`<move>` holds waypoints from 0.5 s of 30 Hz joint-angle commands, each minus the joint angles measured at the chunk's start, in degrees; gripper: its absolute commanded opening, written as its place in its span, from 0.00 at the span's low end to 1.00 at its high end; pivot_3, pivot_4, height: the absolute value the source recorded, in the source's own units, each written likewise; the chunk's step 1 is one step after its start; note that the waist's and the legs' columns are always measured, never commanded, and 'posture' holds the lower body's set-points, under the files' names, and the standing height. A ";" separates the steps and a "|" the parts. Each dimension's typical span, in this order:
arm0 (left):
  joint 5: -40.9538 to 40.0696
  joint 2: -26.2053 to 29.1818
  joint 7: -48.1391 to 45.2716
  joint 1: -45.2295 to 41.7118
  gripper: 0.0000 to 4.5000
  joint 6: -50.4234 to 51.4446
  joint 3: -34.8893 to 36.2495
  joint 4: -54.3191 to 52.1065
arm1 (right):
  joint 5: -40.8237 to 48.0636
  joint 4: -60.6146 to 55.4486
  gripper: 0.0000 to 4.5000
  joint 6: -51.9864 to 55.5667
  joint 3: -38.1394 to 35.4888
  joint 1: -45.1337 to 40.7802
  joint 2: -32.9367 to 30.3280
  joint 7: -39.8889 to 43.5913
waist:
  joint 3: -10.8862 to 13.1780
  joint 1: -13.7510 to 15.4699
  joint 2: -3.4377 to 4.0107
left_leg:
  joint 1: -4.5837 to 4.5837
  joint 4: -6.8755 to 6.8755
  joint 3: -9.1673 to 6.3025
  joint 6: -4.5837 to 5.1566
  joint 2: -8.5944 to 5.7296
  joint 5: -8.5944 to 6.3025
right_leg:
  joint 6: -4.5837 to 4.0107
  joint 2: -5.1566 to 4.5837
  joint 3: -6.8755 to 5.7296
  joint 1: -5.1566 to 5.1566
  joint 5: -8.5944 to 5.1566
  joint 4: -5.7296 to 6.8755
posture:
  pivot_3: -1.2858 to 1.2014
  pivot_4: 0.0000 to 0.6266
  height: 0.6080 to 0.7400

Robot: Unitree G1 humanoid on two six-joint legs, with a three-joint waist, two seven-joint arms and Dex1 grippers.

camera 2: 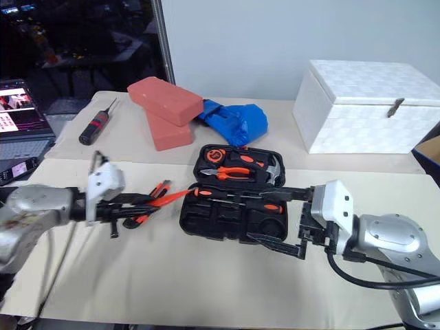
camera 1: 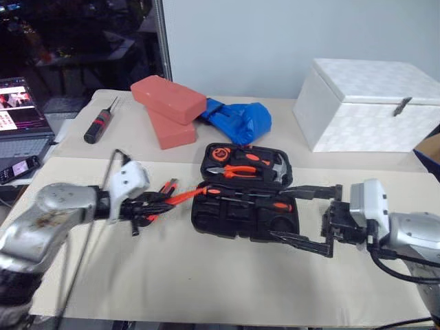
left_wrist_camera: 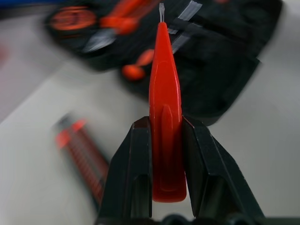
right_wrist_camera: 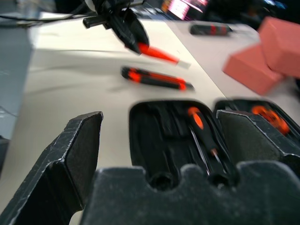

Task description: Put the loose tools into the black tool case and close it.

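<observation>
Right gripper [camera 1: 302, 214] nearest, jaws spread wide, level at 3 o'clock of black tool case [camera 1: 244, 220] — case open, 2 screwdrivers [right_wrist_camera: 202, 136] in near half. Left gripper [left_wrist_camera: 164, 154] clamps red driver [left_wrist_camera: 165, 108], tip toward case; utility knife [right_wrist_camera: 154, 78] on table [camera 1: 206, 275].

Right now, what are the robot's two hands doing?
Left gripper: fingers shut on the thin red driver.
Right gripper: fingers open, holding nothing, beside the black tool case.
</observation>
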 commanded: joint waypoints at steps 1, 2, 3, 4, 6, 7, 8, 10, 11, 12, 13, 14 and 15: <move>8.25 -5.00 -5.48 -9.69 0.10 -4.59 -10.13 9.24 | 1.79 -4.43 1.00 1.22 -8.15 4.37 -1.17 -0.81 | -0.01 0.41 -0.04 | -0.02 0.01 -0.06 0.00 0.00 0.00 | 0.02 0.05 -0.03 -0.01 0.00 0.01 | 0.52 0.24 1.00; 9.83 -6.12 -6.12 -11.20 0.10 -6.24 -11.40 11.46 | 2.13 -5.03 1.00 1.54 -9.22 5.37 -1.37 -0.96 | -0.02 0.27 -0.03 | -0.03 0.01 -0.05 0.00 0.00 0.00 | 0.02 0.07 0.02 0.01 0.00 0.00 | 0.52 0.24 1.00; 11.18 -7.60 -6.81 -12.93 0.10 -7.47 -12.70 13.79 | 2.49 -5.69 1.00 1.95 -10.57 6.54 -1.50 -1.16 | -0.01 -0.25 -0.04 | -0.01 0.01 -0.01 0.02 -0.01 -0.01 | 0.03 0.07 0.08 0.01 -0.01 0.01 | 0.52 0.24 1.00; 12.57 -9.18 -7.46 -14.89 0.10 -7.76 -14.30 15.93 | 2.86 -6.34 1.00 2.49 -12.33 7.85 -1.54 -1.33 | -0.01 -0.70 -0.04 | -0.02 0.01 0.00 0.04 0.02 -0.03 | 0.03 0.08 0.12 0.01 -0.01 0.01 | 0.52 0.24 1.00; 14.32 -10.96 -8.84 -17.00 0.10 -8.64 -15.95 18.56 | 3.51 -7.23 1.00 3.26 -14.43 9.48 -1.75 -1.58 | 0.00 -1.12 -0.05 | -0.03 0.01 -0.03 0.06 0.01 -0.03 | 0.05 0.09 0.12 0.00 -0.03 0.06 | 0.52 0.24 1.00; 15.31 -11.87 -9.02 -17.80 0.10 -8.69 -16.60 19.80 | 3.74 -7.55 1.00 3.41 -15.22 10.23 -1.80 -1.61 | 0.00 -1.24 -0.06 | -0.01 0.01 -0.03 0.06 0.02 -0.03 | 0.06 0.10 0.13 -0.01 -0.03 0.08 | 0.52 0.24 1.00; 16.55 -12.77 -9.26 -18.62 0.10 -9.19 -17.40 21.20 | 3.95 -7.80 1.00 3.52 -15.93 10.93 -1.83 -1.63 | 0.00 -1.27 -0.06 | 0.00 0.01 -0.04 0.06 0.02 -0.03 | 0.06 0.10 0.13 -0.01 -0.03 0.12 | 0.52 0.24 1.00; 18.44 -14.98 -9.24 -20.30 0.10 -9.11 -18.69 23.50 | 4.19 -8.36 1.00 3.63 -16.90 12.13 -1.74 -1.93 | 0.00 -1.19 -0.06 | 0.04 0.03 -0.05 0.07 0.01 -0.02 | 0.06 0.10 0.13 0.01 -0.03 0.17 | 0.52 0.24 1.00; 19.27 -15.73 -9.20 -20.90 0.10 -9.00 -19.06 24.33 | 4.42 -8.73 1.00 3.85 -17.14 12.38 -1.67 -2.38 | 0.00 -1.11 -0.06 | 0.06 0.06 -0.07 0.07 0.00 0.00 | 0.06 0.10 0.13 0.03 -0.03 0.21 | 0.52 0.24 1.00; 19.85 -16.21 -9.21 -21.25 0.10 -8.91 -19.18 24.87 | 4.61 -8.99 1.00 3.98 -17.26 12.53 -1.65 -2.72 | 0.00 -1.11 -0.06 | 0.06 0.11 -0.07 0.07 -0.01 0.01 | 0.08 0.10 0.13 0.05 -0.02 0.22 | 0.52 0.24 1.00; 20.70 -16.29 -9.84 -21.40 0.10 -9.34 -19.72 25.14 | 4.74 -9.37 1.00 4.06 -17.24 12.77 -1.51 -3.12 | 0.00 -1.15 -0.06 | 0.06 0.15 -0.08 0.07 -0.01 0.01 | 0.08 0.10 0.13 0.06 -0.01 0.22 | 0.52 0.24 1.00; 21.23 -16.30 -10.43 -21.42 0.10 -9.46 -19.95 25.25 | 4.83 -9.76 1.00 4.13 -17.15 12.99 -1.41 -3.49 | 0.00 -1.24 -0.06 | 0.04 0.20 -0.08 0.07 -0.01 0.01 | 0.11 0.10 0.14 0.07 0.00 0.23 | 0.52 0.24 1.00; 21.92 -16.14 -11.01 -21.47 0.10 -9.63 -20.33 25.30 | 4.85 -10.11 1.00 4.16 -17.06 13.27 -1.28 -3.77 | 0.00 -1.29 -0.06 | 0.04 0.22 -0.08 0.07 -0.01 0.01 | 0.12 0.10 0.15 0.07 0.01 0.23 | 0.52 0.24 1.00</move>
